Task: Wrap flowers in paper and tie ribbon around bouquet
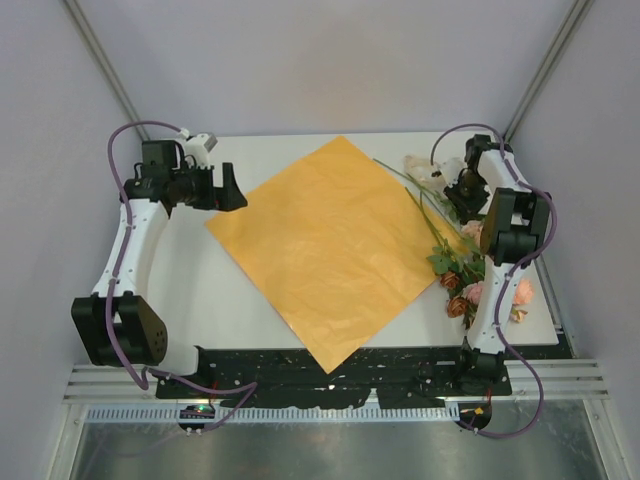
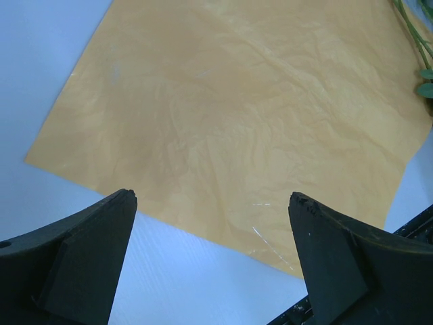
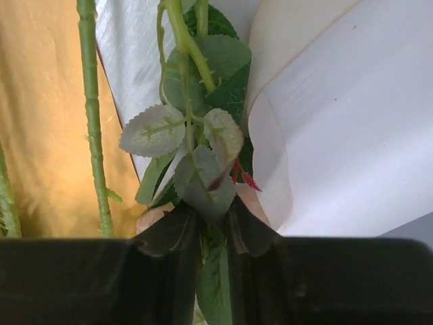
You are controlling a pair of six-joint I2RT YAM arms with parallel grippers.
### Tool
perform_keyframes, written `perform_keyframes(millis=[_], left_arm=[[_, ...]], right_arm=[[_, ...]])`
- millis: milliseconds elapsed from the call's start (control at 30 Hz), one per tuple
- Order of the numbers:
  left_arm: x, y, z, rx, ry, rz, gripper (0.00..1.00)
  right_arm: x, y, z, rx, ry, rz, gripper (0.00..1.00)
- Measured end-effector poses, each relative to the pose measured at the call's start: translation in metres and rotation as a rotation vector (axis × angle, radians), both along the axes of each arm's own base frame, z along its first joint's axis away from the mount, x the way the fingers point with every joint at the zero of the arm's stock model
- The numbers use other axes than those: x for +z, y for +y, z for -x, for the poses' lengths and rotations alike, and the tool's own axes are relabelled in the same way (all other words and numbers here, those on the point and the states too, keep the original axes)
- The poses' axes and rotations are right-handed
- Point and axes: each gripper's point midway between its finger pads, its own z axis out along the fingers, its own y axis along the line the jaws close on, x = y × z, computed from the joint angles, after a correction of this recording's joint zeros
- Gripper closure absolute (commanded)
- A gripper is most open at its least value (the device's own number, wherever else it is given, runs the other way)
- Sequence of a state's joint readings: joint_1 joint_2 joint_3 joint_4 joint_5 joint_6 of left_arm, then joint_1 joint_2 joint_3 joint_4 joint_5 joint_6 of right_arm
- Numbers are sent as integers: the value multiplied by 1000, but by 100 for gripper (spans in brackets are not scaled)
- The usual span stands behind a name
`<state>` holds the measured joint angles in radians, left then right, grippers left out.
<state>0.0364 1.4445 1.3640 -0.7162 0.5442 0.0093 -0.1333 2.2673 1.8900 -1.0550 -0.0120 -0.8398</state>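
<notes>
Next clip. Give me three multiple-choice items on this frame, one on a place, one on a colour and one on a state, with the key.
1. Where do the flowers lie relative to the paper?
A. Across its middle
B. At its right corner
C. Off its left corner

2. What colour is the paper?
A. Orange
B. Blue
C. Green

3. What state is the left gripper in?
A. Open, holding nothing
B. Shut on the paper
C. Shut on the flowers

Key:
1 B: in the top view the stems cross the right corner and the blooms lie just beyond it.
2 A: the sheet is bright orange in every view.
3 A: in the left wrist view its jaws stand wide apart with nothing between them.
</notes>
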Motion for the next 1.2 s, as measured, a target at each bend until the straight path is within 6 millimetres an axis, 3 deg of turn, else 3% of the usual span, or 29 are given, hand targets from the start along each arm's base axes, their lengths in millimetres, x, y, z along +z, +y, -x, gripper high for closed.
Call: perform_keyframes(millis=[67,200,300,333,533,633,733,800,867,933,1033,1100,1200], left_arm=[[3,0,-1,1,-7,-1,0],[5,0,-2,1,-12,-1,1],[6,0,-2,1,-14,0,0],[6,0,-1,1,-15,0,0],[21,1,1,4,-48,-4,0],[33,3,0,14,-80,-13,0],[50,8,-5,26,-119,-15,0],[73,10,-8,26,-157,-5,2],[110,8,-13,-8,-225,7,2],[151,1,-16,-71,-306,9,2],[198,-25,-7,-211,-400,29,5],[207,-54,11,-328,-391,77,10],[189,-101,40,-474,-265,167,17]], right_arm=[[3,-3,1,4,-6,2,95],[29,-9,4,27,-49,18,95],[74,-12,2,50,-148,39,95],[99,-12,2,60,-208,52,95],[202,-18,7,120,-453,155,95],[238,-29,11,162,-578,273,95],[260,-33,15,226,-681,379,95],[271,-29,20,302,-745,433,95],[281,-13,28,418,-821,451,95],[290,15,42,583,-910,448,95],[309,75,73,876,-1085,450,95],[320,123,92,1081,-1208,434,95],[324,187,116,1340,-1357,381,95]])
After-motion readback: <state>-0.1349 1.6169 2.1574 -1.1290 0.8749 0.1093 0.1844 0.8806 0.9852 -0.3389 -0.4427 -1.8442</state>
